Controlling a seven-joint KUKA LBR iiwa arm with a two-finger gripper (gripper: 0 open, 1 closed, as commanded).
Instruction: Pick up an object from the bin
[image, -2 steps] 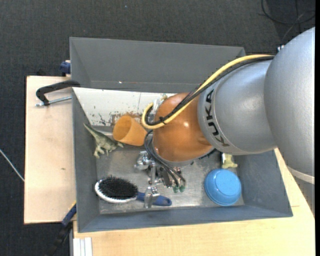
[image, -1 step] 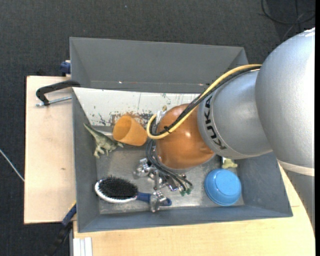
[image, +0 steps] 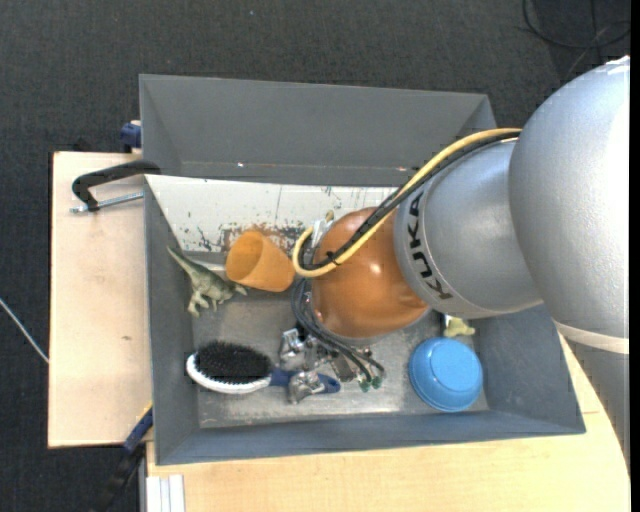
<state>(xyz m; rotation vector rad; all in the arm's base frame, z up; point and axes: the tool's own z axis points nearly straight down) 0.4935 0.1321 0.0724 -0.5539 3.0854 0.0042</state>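
Down near the front edge of the bin, the gripper sits right at the blue handle end of a black-bristled hairbrush, whose head stretches toward the left wall. Whether it is open or closed cannot be told. An orange cup lies behind, and a blue bowl is in the front right corner.

1. The grey arm comes in over the right wall of the bin and leans down toward its middle.
2. Its orange wrist cover hangs above the bin's middle (a yellow cable loops from arm to cover).
3. The gripper points down, low over the bin's floor, close to the front wall.
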